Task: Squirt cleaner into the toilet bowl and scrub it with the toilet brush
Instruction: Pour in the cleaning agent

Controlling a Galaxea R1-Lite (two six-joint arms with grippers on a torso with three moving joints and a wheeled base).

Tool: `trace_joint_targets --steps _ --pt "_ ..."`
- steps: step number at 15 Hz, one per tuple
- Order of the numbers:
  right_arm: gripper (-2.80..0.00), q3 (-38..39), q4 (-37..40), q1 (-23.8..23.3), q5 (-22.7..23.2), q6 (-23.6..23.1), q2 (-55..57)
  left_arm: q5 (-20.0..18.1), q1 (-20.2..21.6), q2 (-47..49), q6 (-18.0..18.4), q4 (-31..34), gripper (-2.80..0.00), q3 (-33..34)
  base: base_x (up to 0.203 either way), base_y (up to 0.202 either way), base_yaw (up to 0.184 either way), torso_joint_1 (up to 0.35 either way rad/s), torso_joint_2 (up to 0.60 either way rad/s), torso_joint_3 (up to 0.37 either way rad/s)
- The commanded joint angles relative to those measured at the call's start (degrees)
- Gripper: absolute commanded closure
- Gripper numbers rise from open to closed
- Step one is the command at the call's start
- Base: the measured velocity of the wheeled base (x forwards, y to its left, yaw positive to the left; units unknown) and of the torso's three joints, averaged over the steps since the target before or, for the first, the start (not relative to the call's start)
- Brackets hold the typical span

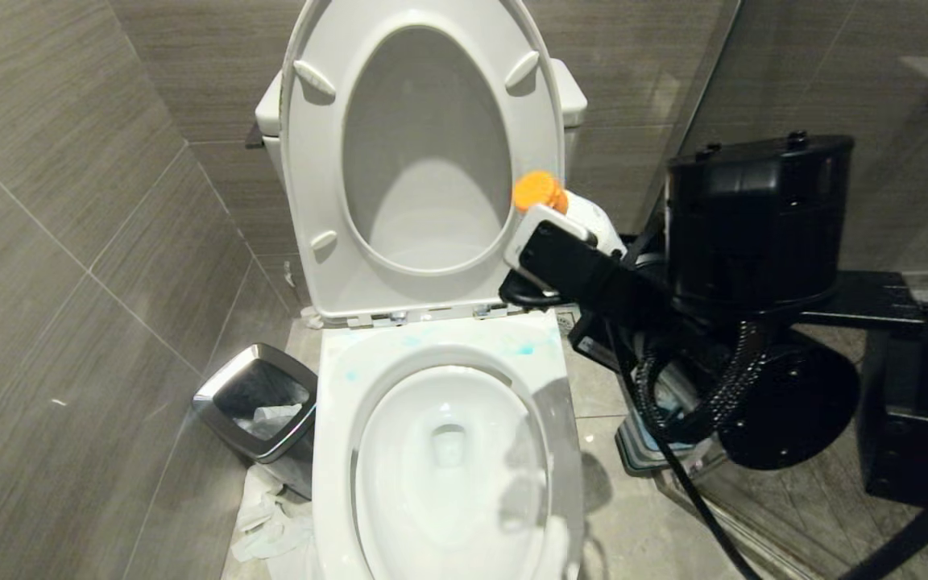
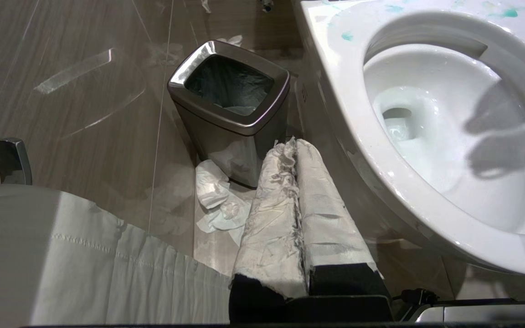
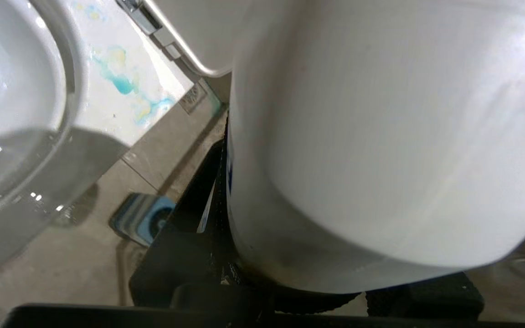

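Spillage risk: right end effector (image 1: 548,242) grips the small white plastic orange-capped cleaner bottle (image 1: 585,216) beside the raised seat, off the glossy white ceramic toilet bowl (image 1: 448,451); premature squeezing wets the rim. Left end effector (image 2: 296,150) is clenched, empty.

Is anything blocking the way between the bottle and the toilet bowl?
Nothing visible. The right gripper holds the cleaner beside the raised seat, and the toilet bowl below lies open.
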Motion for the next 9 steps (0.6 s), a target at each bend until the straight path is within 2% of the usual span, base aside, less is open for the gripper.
trace_joint_targets --steps 1,6,9 --pt "0.00 -1.8 -0.2 1.5 -2.5 -3.2 4.2 0.0 0.0 0.1 0.0 0.0 0.00 0.0 0.000 0.000 0.000 0.000 0.00 0.000" --pt "0.00 -7.0 -0.6 2.3 -9.0 -12.5 10.6 0.0 0.0 0.1 -0.2 0.0 0.00 0.0 0.000 0.000 0.000 0.000 0.00 0.000" --pt "0.00 -7.9 -0.5 2.3 -10.7 -17.5 13.0 0.0 0.0 0.1 -0.2 0.0 0.00 0.0 0.000 0.000 0.000 0.000 0.00 0.000"
